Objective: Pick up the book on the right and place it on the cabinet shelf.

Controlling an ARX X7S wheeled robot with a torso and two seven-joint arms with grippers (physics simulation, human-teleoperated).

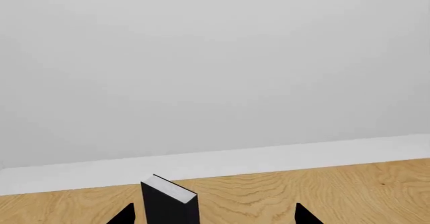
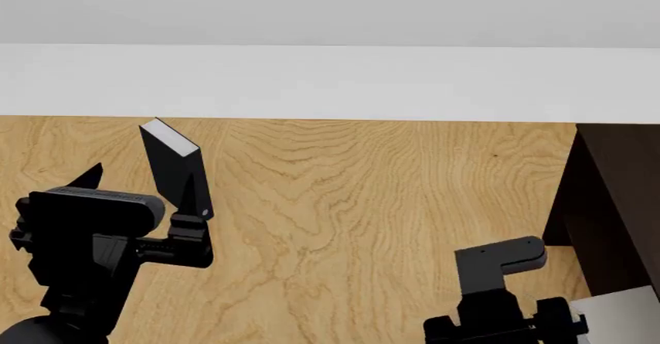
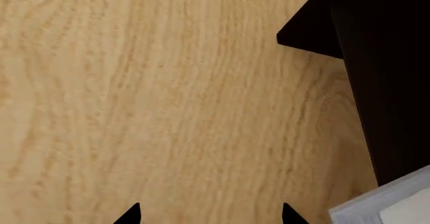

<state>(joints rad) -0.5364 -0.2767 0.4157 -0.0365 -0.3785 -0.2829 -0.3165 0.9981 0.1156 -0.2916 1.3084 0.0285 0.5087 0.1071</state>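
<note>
A light-grey book (image 2: 622, 315) with a paler edge lies at the lower right, beside the very dark cabinet (image 2: 610, 197). Its dots do not show. It also shows in the right wrist view (image 3: 386, 203), next to the cabinet (image 3: 379, 58). I cannot tell the cabinet's shelf boards apart. My right gripper (image 3: 209, 216) is open and empty over the wooden floor, left of this book; in the head view it (image 2: 497, 291) points down. My left gripper (image 1: 215, 216) is open. A black book with a white edge (image 1: 168, 200) stands upright beyond its fingers, not between them.
The floor is light wood (image 2: 361, 205). A white skirting board (image 2: 330, 81) and a pale wall run along the far side. The black book (image 2: 175, 166) stands at the left, by my left gripper (image 2: 144, 191).
</note>
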